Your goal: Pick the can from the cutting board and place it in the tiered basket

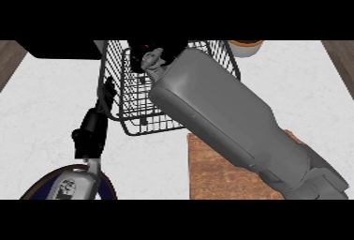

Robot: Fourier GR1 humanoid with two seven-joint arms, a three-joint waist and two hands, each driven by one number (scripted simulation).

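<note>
Wire tiered basket (138,112) at twelve o'clock held the right hand (151,54); its fingers and any can were hidden. Cutting board (214,173) looked bare; release probably remained.

The right forearm (235,122) lies slantwise over the wire basket (128,101), covering most of its opening and part of the cutting board (211,173). The left hand (90,131) stands just beside the basket's left wall. White tabletop (304,89) lies bare to the right and far left.
</note>
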